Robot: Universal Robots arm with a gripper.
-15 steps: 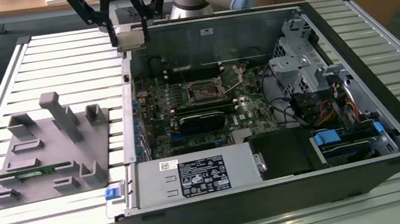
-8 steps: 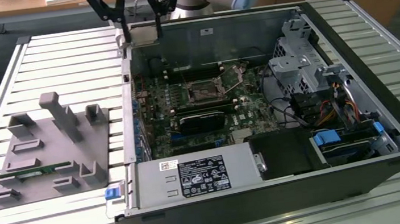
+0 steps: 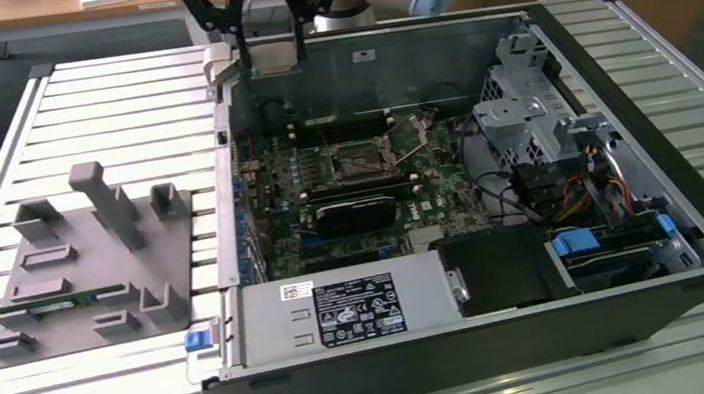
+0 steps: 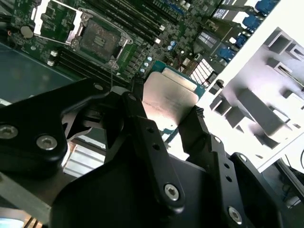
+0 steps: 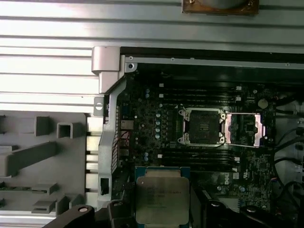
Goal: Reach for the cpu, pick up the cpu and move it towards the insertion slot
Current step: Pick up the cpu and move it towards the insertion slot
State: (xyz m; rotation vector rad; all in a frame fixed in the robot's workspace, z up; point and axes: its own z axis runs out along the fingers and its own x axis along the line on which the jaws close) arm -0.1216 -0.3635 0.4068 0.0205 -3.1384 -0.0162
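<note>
The claw [image 4: 168,121] is clamped on the cpu [image 5: 161,198] above the open case, so it is best kept level and carried slowly toward the insertion slot [image 5: 203,127].

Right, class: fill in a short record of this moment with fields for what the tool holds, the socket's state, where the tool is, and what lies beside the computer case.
held item: flat square silver-topped cpu, clamped between the black tool's fingers
socket: square dark insertion slot with silver metal frame, frame open, nothing seated in it
tool position: above the far edge of the open black computer case
beside the case: grey plastic parts holder, at the exterior view's left
</note>
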